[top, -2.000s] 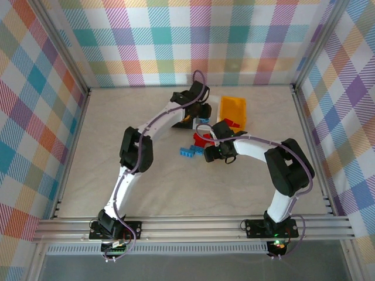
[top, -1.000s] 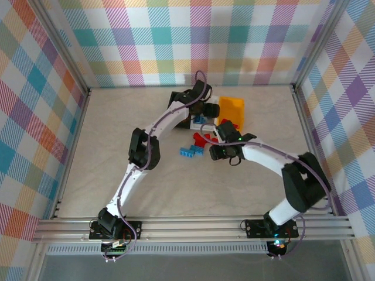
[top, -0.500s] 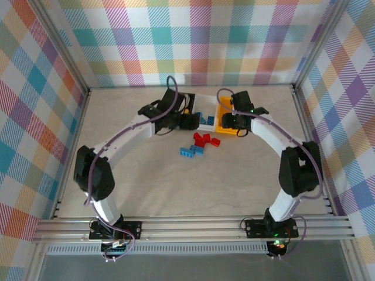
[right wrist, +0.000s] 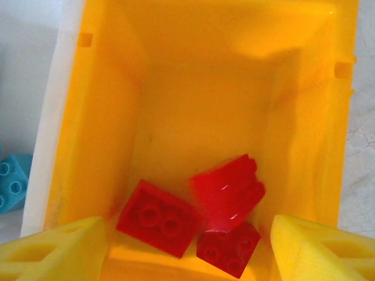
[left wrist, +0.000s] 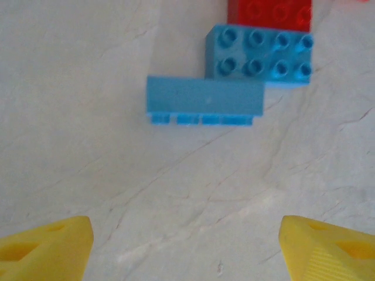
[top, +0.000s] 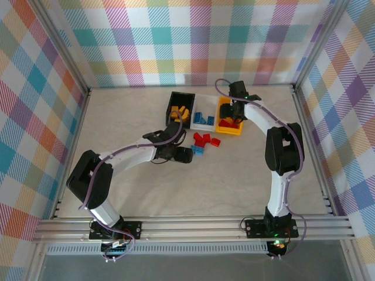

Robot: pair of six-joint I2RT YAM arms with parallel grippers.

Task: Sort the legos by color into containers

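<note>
Three joined containers stand at the back: a black one (top: 173,99) with yellow-orange legos, a white one (top: 203,126) with blue legos, a yellow one (top: 225,129) with red legos. My right gripper (right wrist: 187,241) hangs open over the yellow container (right wrist: 193,88). Below it lie two red legos (right wrist: 157,218), and a third, blurred red lego (right wrist: 228,190) sits between them. My left gripper (left wrist: 187,249) is open just above the table, with nothing between its fingers. Ahead of it lie a blue lego on its side (left wrist: 204,96), a studded blue lego (left wrist: 261,57) and a red lego (left wrist: 270,12).
Loose red legos (top: 204,139) and blue legos (top: 199,150) lie on the table in front of the containers, just right of my left gripper (top: 187,154). The white container's rim (right wrist: 53,117) and a blue lego (right wrist: 12,181) show left of the yellow one.
My right arm swung back from the loose pile to above the yellow container and opened, letting a red lego go. My left arm came from the containers down to the table beside the blue legos.
</note>
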